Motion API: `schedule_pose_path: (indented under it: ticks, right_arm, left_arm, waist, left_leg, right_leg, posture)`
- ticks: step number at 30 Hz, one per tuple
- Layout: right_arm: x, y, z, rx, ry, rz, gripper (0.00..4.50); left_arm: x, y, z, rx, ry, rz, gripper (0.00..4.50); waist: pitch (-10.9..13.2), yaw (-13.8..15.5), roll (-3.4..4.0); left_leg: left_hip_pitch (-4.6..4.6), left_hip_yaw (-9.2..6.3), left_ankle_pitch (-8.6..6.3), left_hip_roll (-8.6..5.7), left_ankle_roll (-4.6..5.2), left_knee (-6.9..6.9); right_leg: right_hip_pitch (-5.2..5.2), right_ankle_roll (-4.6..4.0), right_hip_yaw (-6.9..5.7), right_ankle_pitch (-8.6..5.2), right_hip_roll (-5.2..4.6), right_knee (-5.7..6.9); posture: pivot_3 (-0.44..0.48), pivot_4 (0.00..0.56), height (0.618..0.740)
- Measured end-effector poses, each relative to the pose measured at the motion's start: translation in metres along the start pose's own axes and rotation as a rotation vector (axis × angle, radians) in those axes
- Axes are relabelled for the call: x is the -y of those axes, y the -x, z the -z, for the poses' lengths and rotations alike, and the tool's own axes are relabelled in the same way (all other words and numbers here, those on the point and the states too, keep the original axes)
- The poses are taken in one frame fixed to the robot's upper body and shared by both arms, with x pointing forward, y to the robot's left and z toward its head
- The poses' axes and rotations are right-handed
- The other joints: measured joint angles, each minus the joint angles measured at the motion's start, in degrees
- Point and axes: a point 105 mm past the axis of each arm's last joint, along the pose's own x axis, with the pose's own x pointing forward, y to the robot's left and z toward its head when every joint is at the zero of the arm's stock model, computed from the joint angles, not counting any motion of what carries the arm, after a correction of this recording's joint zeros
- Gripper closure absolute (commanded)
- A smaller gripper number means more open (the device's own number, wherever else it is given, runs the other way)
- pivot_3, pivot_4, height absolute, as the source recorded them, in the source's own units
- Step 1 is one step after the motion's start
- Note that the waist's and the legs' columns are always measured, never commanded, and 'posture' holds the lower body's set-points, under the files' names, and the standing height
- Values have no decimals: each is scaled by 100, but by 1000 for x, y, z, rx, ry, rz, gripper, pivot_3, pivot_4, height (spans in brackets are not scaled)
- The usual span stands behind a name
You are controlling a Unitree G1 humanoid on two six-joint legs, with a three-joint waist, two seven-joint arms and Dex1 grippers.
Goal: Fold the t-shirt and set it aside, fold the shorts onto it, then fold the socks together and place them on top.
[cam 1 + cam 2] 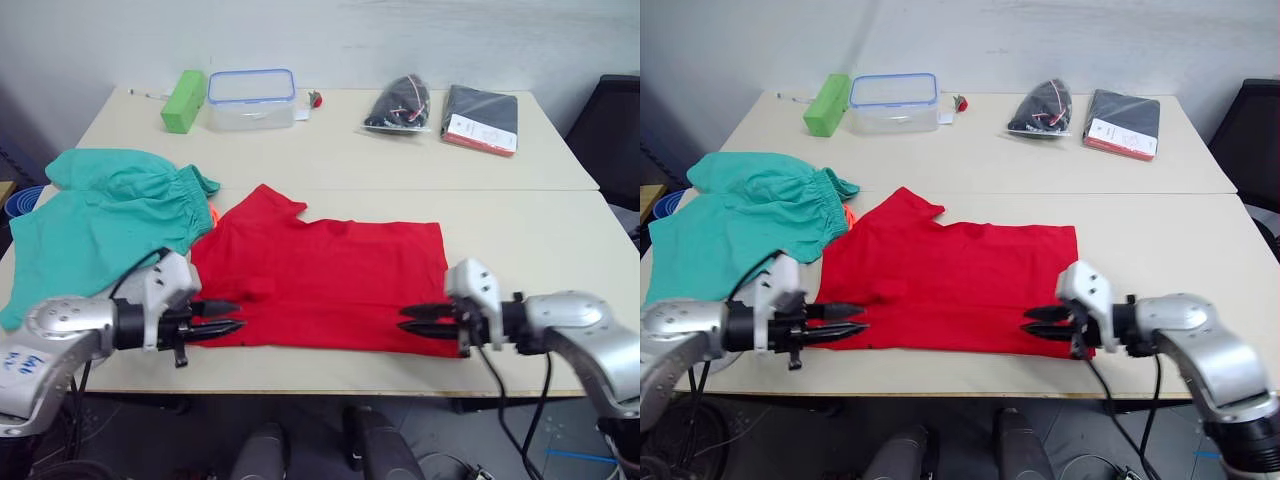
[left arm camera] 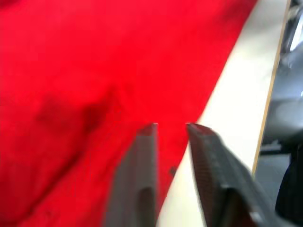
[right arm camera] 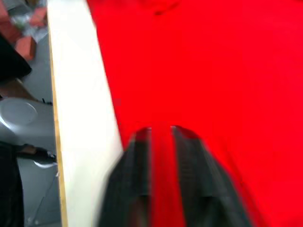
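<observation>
Left eye view showed you the t-shirt (image 1: 330, 280) spread flat on the counter (image 1: 520, 250), shorts (image 1: 110, 220) beside it. Your left hand (image 1: 236, 317) and right hand (image 1: 404, 318) were both slightly spread at its near edge.

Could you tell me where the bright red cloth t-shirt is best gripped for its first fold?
Grip the bright red cloth t-shirt along its near hem, at both corners, coming in low from the table's front edge. It lies flat with that hem nearest, and the left pincer and right pincer are open there.
</observation>
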Motion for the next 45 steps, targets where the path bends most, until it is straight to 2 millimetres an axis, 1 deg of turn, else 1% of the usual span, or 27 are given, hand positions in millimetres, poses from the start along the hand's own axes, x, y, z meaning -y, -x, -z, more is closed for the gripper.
schedule_pose_path:
  ticks: [1, 5, 7, 10, 13, 15, 17, 18, 20, 22, 25, 27, 29, 30, 32, 33, 34, 35, 37, 39, 40, 41, 45]
  right_arm:
    - [1, -3, 3, -14, 13, 20, 4500]
    - [8, -11, 13, -36, 15, 82, 4500]
    - [12, -13, 23, -67, -3, 112, 4500]
    - [12, -14, 26, -66, 12, 126, 4500]
    - [12, -10, 33, -80, 9, 143, 4500]
    - [16, -1, 39, -103, 0, 168, 4500]
    - [23, 15, 49, -146, -10, 211, 4500]
    - [29, 26, 52, -170, -13, 239, 4500]
    - [37, 44, 61, -210, -35, 288, 4500]
    - [42, 54, 65, -225, -54, 318, 4500]
    - [44, 60, 64, -215, -74, 332, 4500]
    - [45, 62, 60, -186, -107, 333, 4500]
    - [43, 62, 48, -133, -118, 319, 4500]
    - [40, 60, 40, -106, -111, 301, 4500]
    - [29, 54, 22, -53, -56, 244, 4500]
    - [22, 51, 13, -32, -14, 214, 4500]
    - [17, 49, 10, -26, 9, 198, 4500]
    - [12, 48, 8, -24, 25, 184, 4334]
    - [4, 47, 12, -45, 55, 159, 3894]
    - [-1, 50, 21, -107, 108, 135, 3254]
    - [-6, 51, 28, -153, 168, 114, 2849]
    - [-9, 53, 35, -188, 199, 98, 2555]
    - [-12, 57, 50, -236, 256, 85, 1140]
  left_arm:
    - [-3, -1, 4, -8, -7, -14, 4481]
    - [-7, -10, 14, -17, -2, -36, 4481]
    - [-10, -16, 19, -19, 15, -60, 4481]
    - [-22, -17, 28, -29, 54, -121, 4481]
    - [-31, -13, 34, -32, 78, -168, 4481]
    - [-39, -5, 41, -34, 96, -208, 4481]
    - [-42, 3, 46, -36, 104, -235, 4481]
    - [-44, 7, 48, -38, 103, -248, 4481]
    - [-47, 13, 50, -44, 103, -268, 4481]
    - [-47, 14, 51, -44, 107, -274, 4481]
    - [-48, 15, 51, -41, 109, -274, 4481]
    - [-46, 16, 48, -28, 122, -262, 4481]
    - [-41, 16, 40, 8, 143, -230, 4481]
    - [-36, 16, 32, 35, 140, -199, 4481]
    - [-23, 14, 15, 61, 88, -127, 4481]
    - [-17, 15, 11, 54, 58, -101, 4481]
    - [-15, 16, 10, 37, 39, -92, 4481]
    - [-13, 18, 12, 13, 23, -88, 4308]
    - [-11, 23, 20, -55, -19, -95, 3877]
    - [-10, 28, 29, -119, -75, -94, 3288]
    - [-7, 32, 35, -166, -132, -84, 2913]
    - [-6, 35, 40, -206, -169, -76, 2629]
    - [-3, 39, 48, -258, -266, -46, 1292]
  waist:
    - [-1, 1, -1]
    - [-1, 1, -2]
    - [-2, 2, -3]
    - [-6, 3, -9]
    - [-7, 2, -11]
    - [-9, 7, -13]
    - [-10, 11, -12]
    - [-13, 14, -11]
    - [-19, 14, -18]
    - [-21, 11, -19]
    - [-18, 10, -14]
    - [-14, 10, -7]
    - [-11, 0, -3]
    - [-11, -3, -3]
    - [-10, 1, -2]
    - [-11, 4, -2]
    - [-11, 7, -2]
    - [-11, 8, -2]
    - [-10, 11, -1]
    - [-10, 12, -1]
    - [-10, 13, -1]
    - [-10, 15, -1]
    - [-10, 15, -1]
  left_leg:
    - [2, 1, 0, -1, 0, 0]
    - [-3, -5, -1, 0, 1, -2]
    - [-7, -10, -2, 0, 1, -2]
    - [3, -16, -2, 1, 1, -2]
    - [47, -27, -4, 3, 1, -10]
    - [74, -28, -7, 2, 4, -15]
    - [101, -37, -15, 4, 13, -17]
    - [107, -43, -18, 4, 16, -17]
    - [107, -46, -19, 6, 17, -17]
    - [105, -45, -20, 6, 19, -18]
    - [100, -47, -20, 8, 19, -19]
    - [91, -48, -20, 8, 19, -19]
    - [82, -48, -21, 10, 17, -21]
    - [79, -49, -22, 11, 14, -23]
    - [80, -51, -25, 12, 11, -36]
    - [83, -50, -25, 11, 11, -50]
    - [85, -50, -25, 11, 11, -57]
    - [86, -50, -25, 11, 11, -66]
    - [85, -49, -24, 10, 11, -82]
    - [83, -47, -25, 10, 11, -91]
    - [81, -46, -25, 10, 11, -99]
    - [82, -46, -25, 11, 11, -105]
    - [79, -43, -25, 11, 12, -100]
  right_leg:
    - [1, 0, -2, 0, 0, 0]
    - [-1, 2, -3, 1, -3, 0]
    - [-2, 3, -2, 2, -5, -1]
    - [8, 3, -6, 2, -5, 1]
    - [64, 2, -15, 1, -5, -18]
    - [95, -5, -17, -4, -8, -31]
    - [135, -47, -24, -28, -12, -53]
    - [147, -80, -28, -46, -15, -63]
    - [158, -84, -28, -48, -17, -77]
    - [157, -81, -27, -46, -20, -77]
    - [151, -68, -27, -39, -20, -76]
    - [141, -55, -27, -32, -20, -76]
    - [131, -30, -28, -17, -20, -74]
    - [128, -6, -29, -4, -19, -75]
    - [125, -3, -31, -4, -19, -80]
    - [126, -5, -31, -5, -19, -87]
    - [125, -9, -31, -7, -19, -90]
    - [125, -11, -32, -9, -18, -97]
    - [119, -16, -33, -13, -18, -107]
    - [114, -21, -33, -16, -18, -117]
    - [114, -26, -33, -18, -18, -126]
    - [115, -43, -34, -28, -18, -135]
    - [116, -73, -32, -45, -20, -137]
  posture:
    - [0, 150, 740]
    - [0, 150, 740]
    - [0, 150, 740]
    - [0, 150, 740]
    - [0, 150, 740]
    - [0, 150, 740]
    - [0, 150, 740]
    - [0, 150, 740]
    - [0, 150, 740]
    - [0, 150, 740]
    - [0, 150, 740]
    - [0, 150, 740]
    - [0, 150, 740]
    - [0, 150, 740]
    - [0, 150, 740]
    - [0, 150, 740]
    - [0, 150, 740]
    - [0, 150, 740]
    - [0, 150, 740]
    - [0, 150, 740]
    - [0, 150, 740]
    - [0, 150, 740]
    - [0, 150, 740]
